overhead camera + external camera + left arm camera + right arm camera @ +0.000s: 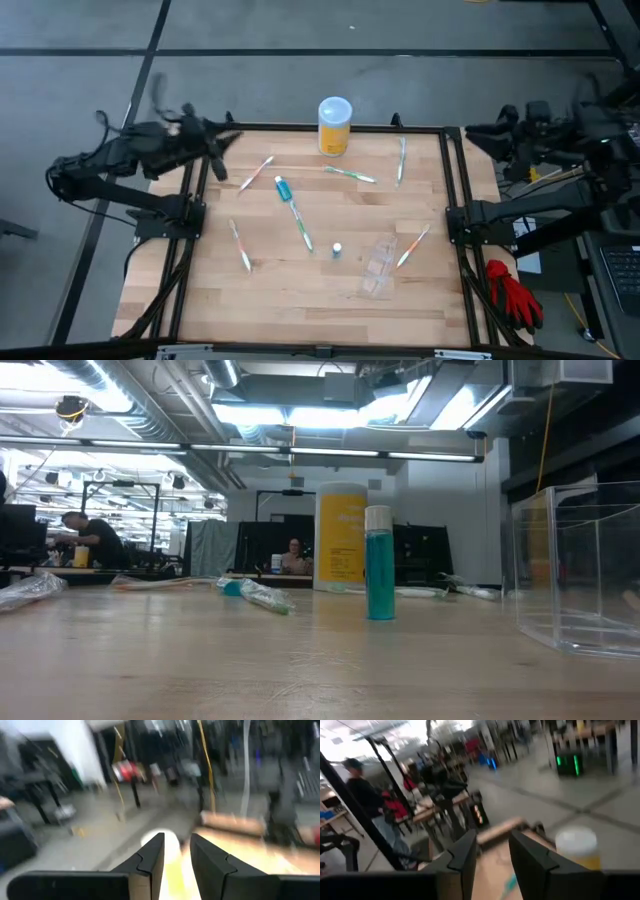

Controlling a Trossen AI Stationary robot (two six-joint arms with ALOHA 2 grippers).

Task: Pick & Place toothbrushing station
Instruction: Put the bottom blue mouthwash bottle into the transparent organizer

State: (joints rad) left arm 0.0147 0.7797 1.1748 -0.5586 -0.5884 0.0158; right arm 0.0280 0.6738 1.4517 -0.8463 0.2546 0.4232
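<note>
While both arms hung back at the far corners of the worktop (300, 290), nothing of the toothbrushing set had been gathered. The left pincer (222, 150) hovered off the far left corner, its two fingers a narrow gap apart with nothing between them; the right pincer (478, 133) waited beyond the far right corner, fingers likewise slightly parted and empty.

The clear cup (379, 268) lay toward the near right. The small teal tube (338, 249) with its white cap stood upright just to the left of it. A second teal tube and a green brush (293, 207) lay near the middle, a pale one (259, 171) beside the far left, another (240, 245) near the left edge, a green one (351, 174) and a second green one (401, 158) by the far edge, and a pinkish one (412, 246) touching or nearly touching the cup. The yellow jar (334, 125) sat at the far edge, no part of the job.

From where I stood, the risks looked plain enough. Brushes that slim lie flat on the wood, so fingers closing a shade too high would probably pinch air or flick one aside. The cup, light and see-through, could skid or be tipped by a careless nudge. The upright tube might topple if an arm swept low past it, and the left arm's reach ran close by the jar.
</note>
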